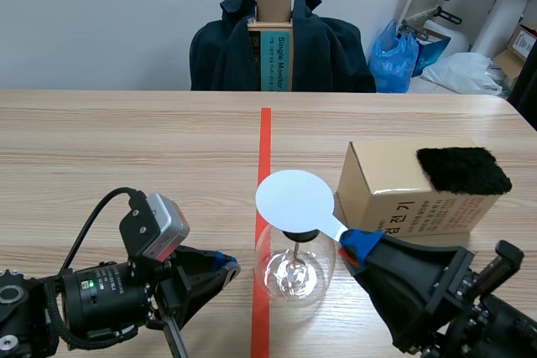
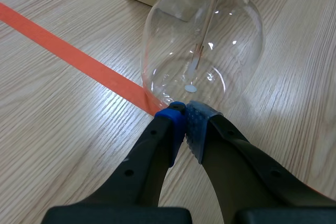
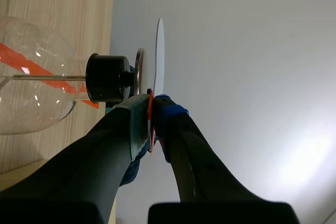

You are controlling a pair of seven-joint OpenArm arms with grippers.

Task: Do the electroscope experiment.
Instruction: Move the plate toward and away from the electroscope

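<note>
One disc (image 1: 294, 199) is pinched at its tab by the right fingers (image 1: 362, 245) and held flat just over the flask (image 1: 294, 267), mid-surface. Empty left fingers (image 1: 220, 267) are pressed together beside its base.

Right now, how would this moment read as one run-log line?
right gripper: shut on white disc, over electroscope | left gripper: shut, empty, at electroscope base | black cloth: on box

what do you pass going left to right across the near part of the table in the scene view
left hand → glass flask → right hand. The white disc that the right hand grips overlaps the flask, so it has no place in the order.
</note>
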